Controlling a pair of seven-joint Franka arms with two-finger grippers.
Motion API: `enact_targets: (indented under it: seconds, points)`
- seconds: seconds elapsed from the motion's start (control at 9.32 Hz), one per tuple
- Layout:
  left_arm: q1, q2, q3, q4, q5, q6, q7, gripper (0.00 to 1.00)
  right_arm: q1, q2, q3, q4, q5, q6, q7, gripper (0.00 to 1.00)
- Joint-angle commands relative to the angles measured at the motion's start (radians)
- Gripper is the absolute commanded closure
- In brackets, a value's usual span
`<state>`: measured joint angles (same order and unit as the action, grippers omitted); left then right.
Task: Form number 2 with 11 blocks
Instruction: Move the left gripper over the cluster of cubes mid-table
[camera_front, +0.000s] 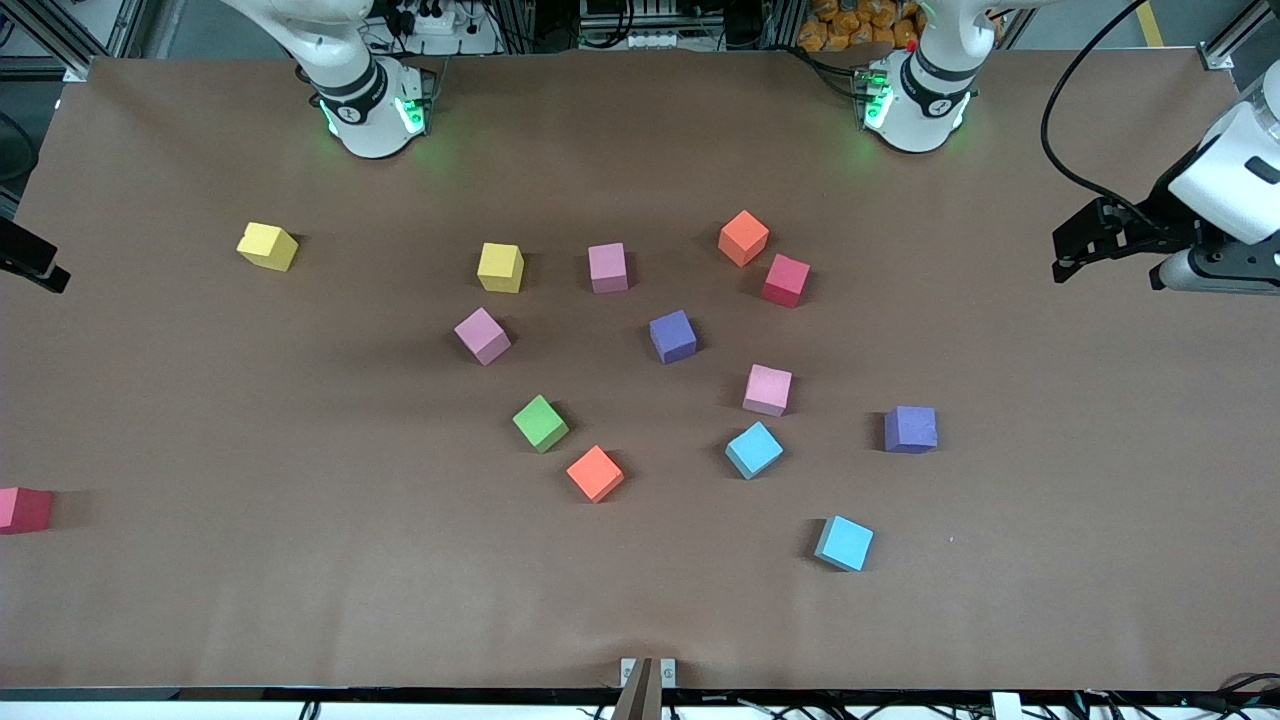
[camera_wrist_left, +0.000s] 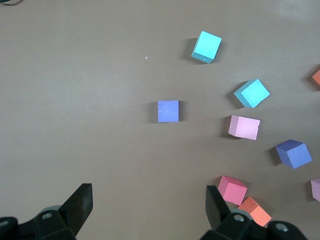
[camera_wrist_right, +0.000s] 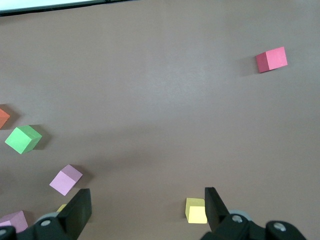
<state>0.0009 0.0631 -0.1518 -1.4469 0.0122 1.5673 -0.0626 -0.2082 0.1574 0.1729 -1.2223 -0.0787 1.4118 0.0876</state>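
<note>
The brown desk (camera_front: 200, 400) carries loose cubes, none touching another, so no digit stands; the left hand (camera_wrist_left: 149, 210) hangs with its fingers spread wide above the left arm's end of the desk, the right hand (camera_wrist_right: 147, 210) likewise wide above the right arm's end, both holding nothing and both arms waiting.

The blocks lie scattered about the middle: an orange block (camera_front: 743, 238) farthest from the front camera, with a red cube (camera_front: 786, 280) just beside it; a pink block (camera_front: 608, 268) and a yellow block (camera_front: 500, 267) in a row; a second yellow block (camera_front: 267, 246) well apart toward the right arm's end; a purple block (camera_front: 673, 336) centrally; a green block (camera_front: 540, 423) near another orange block (camera_front: 595, 473); a light blue block (camera_front: 844, 543) nearest the camera; another red cube (camera_front: 24, 509) at the front view's left edge.
</note>
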Motion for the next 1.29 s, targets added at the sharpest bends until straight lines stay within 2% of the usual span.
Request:
enact_targets:
  seconds: [0.0,0.32,0.43,0.64,0.86,0.97,1.18]
  points:
    - [0.016,0.004,-0.005,0.023,-0.008,-0.024,0.030,0.00,-0.016,-0.015,0.008,-0.006,0.016,-0.007,0.004,0.00]
    - [0.014,0.018,-0.003,0.017,-0.018,-0.024,0.001,0.00,-0.014,-0.015,0.011,-0.006,0.016,-0.005,0.004,0.00]
    - [0.013,0.049,-0.005,0.001,-0.021,-0.023,-0.058,0.00,-0.014,-0.015,0.008,-0.006,0.016,-0.005,0.004,0.00]
    - [0.010,0.165,-0.006,-0.038,-0.024,0.063,-0.129,0.00,-0.014,-0.015,0.007,-0.006,0.016,-0.007,0.004,0.00]
    - [0.008,0.155,-0.009,-0.136,-0.066,0.202,-0.242,0.00,-0.016,-0.015,0.007,-0.006,0.016,-0.007,0.004,0.00]
    - [-0.005,0.156,-0.017,-0.153,-0.066,0.210,-0.294,0.00,-0.014,-0.015,0.008,-0.006,0.016,-0.005,0.004,0.00]
    - [-0.037,0.155,-0.076,-0.269,-0.054,0.343,-0.437,0.00,-0.016,-0.015,0.002,-0.006,0.014,-0.005,0.004,0.00]
